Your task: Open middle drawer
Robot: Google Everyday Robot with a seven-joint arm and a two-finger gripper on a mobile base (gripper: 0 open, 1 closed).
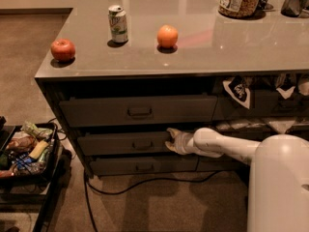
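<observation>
Middle drawer (120, 143) below counter (193, 47), gripper (173, 140) at its 3 o'clock end, grip state cannot tell, apple (63, 50), can (118, 23), orange (167, 36) at 12 o'clock, cart (56, 146) at 9, cable (145, 181) at 6.

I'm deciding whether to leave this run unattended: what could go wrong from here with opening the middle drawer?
1. The gripper sits at the right end of the middle drawer, beside the loop handle rather than on it. A pull from there may slip off or skew the drawer.
2. A dark cable lies on the floor below the bottom drawer. If the robot backs away, it might snag.
</observation>
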